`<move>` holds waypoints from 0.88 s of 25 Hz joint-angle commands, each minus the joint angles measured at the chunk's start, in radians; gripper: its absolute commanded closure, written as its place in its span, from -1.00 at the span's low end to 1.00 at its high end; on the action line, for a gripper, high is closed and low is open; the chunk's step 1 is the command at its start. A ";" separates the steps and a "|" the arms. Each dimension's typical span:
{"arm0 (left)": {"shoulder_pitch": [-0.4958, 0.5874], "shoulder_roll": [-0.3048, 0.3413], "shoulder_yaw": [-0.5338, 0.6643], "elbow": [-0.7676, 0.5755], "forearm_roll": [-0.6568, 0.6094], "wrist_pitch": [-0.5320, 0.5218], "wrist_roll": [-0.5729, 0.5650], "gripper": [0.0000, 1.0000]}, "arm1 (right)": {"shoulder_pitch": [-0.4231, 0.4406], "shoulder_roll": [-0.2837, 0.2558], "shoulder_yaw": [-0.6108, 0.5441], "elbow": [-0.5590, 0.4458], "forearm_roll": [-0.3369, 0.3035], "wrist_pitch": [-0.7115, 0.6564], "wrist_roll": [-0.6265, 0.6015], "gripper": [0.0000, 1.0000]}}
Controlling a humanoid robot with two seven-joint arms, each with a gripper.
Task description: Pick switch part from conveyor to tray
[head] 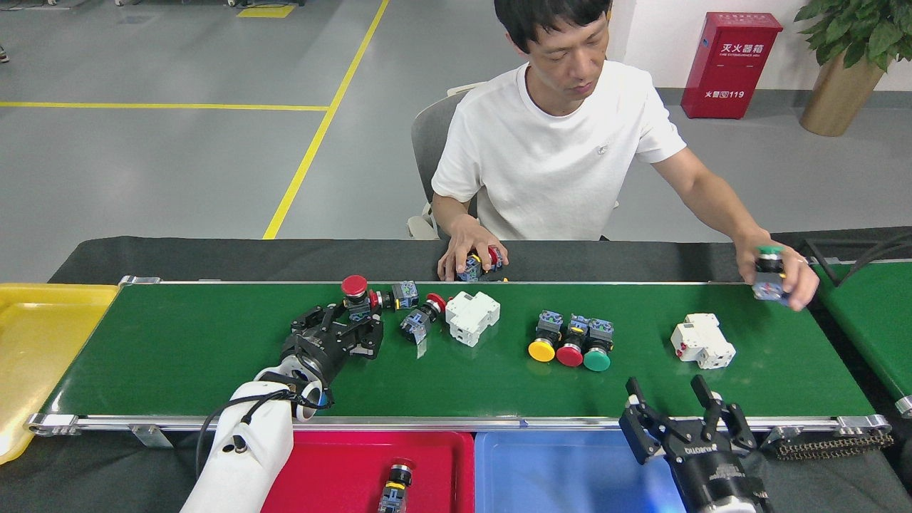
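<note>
Grey factory floor with yellow lines lies behind a black-draped worktop [214,251] carrying the green conveyor [214,356]. A seated person [556,149] faces the robot, setting a green-capped switch [768,274] at the belt's right end. The left claw [349,331] reaches a red mushroom switch part [355,293]; whether its fingers have closed is unclear. Crowded neighbours could be knocked over. The right claw [677,420] hangs open over the blue tray [541,463]. A red tray [335,470] already holds one switch [393,486].
</note>
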 commanded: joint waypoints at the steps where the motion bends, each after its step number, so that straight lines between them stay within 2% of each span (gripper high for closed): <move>1: -0.015 0.010 -0.001 -0.045 0.003 -0.019 0.015 0.97 | 0.027 -0.017 0.003 -0.036 0.003 0.012 -0.021 -0.96; 3: 0.019 0.011 0.001 -0.134 0.006 -0.065 0.015 0.97 | 0.052 -0.030 0.003 -0.064 -0.002 0.012 -0.021 -0.96; 5: 0.103 0.027 0.014 -0.285 0.008 -0.150 0.012 0.97 | 0.066 -0.044 -0.003 -0.079 -0.006 0.013 -0.021 -0.96; 8: 0.330 0.122 0.031 -0.599 0.014 -0.266 0.004 0.91 | 0.067 -0.046 -0.020 -0.084 -0.008 0.019 -0.020 -0.96; 9: 0.420 0.155 0.036 -0.710 0.014 -0.317 0.004 0.73 | 0.067 -0.043 -0.020 -0.084 -0.009 0.019 -0.018 -0.96; 10: 0.523 0.186 0.044 -0.827 0.012 -0.369 0.004 0.20 | 0.064 -0.038 -0.018 -0.085 -0.013 0.021 -0.014 -0.96; 11: 0.594 0.201 0.047 -0.890 0.008 -0.395 0.004 -0.50 | 0.058 -0.035 -0.018 -0.084 -0.013 0.022 -0.009 -0.96; 12: 0.669 0.204 0.053 -0.943 0.011 -0.409 0.004 -1.00 | 0.047 -0.032 -0.017 -0.084 -0.013 0.022 -0.003 -0.96; 13: 0.724 0.201 0.060 -0.963 0.009 -0.411 0.004 -1.00 | 0.023 -0.027 -0.015 -0.084 -0.013 0.022 0.011 -0.96; 14: 0.735 0.197 0.065 -0.963 0.009 -0.411 0.004 -1.00 | -0.002 -0.021 -0.009 -0.082 -0.013 0.022 0.026 -0.96; 17: 0.727 0.197 0.091 -0.951 0.011 -0.408 0.007 -1.00 | -0.071 0.022 0.046 -0.068 -0.009 0.027 0.103 -0.96; 19: 0.726 0.192 0.169 -0.945 0.009 -0.392 0.016 -1.00 | -0.106 0.039 0.091 -0.053 0.000 0.049 0.132 -0.96; 21: 0.726 0.145 0.283 -0.924 0.003 -0.288 0.025 -1.00 | -0.135 0.045 0.181 -0.024 0.023 0.113 0.138 -0.96; 22: 0.724 0.108 0.350 -0.899 -0.005 -0.171 0.055 -1.00 | -0.157 0.046 0.240 0.008 0.040 0.162 0.138 -0.96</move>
